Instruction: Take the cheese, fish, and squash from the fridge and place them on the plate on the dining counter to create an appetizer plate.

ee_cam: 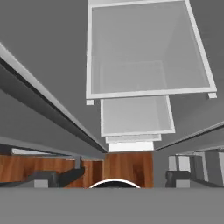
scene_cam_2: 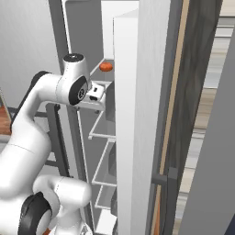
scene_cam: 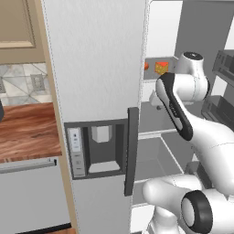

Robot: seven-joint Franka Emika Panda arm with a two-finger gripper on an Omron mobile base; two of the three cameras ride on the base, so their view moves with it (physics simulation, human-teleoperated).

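Wood counter (scene_cam: pixel 27 130): at 9 o'clock.
Tiled backsplash (scene_cam: pixel 20 84): at 10 o'clock, above counter.
Outlet (scene_cam: pixel 35 81): on backsplash.
Wall cabinet (scene_cam: pixel 18 25): at 11 o'clock.

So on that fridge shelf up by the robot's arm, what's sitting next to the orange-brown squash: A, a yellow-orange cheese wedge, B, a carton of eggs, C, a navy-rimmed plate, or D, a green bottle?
A: in the left base view the cheese, a yellow-orange wedge, sits on the shelf of the open fridge just right of the squash, whose edge shows past the closed door.
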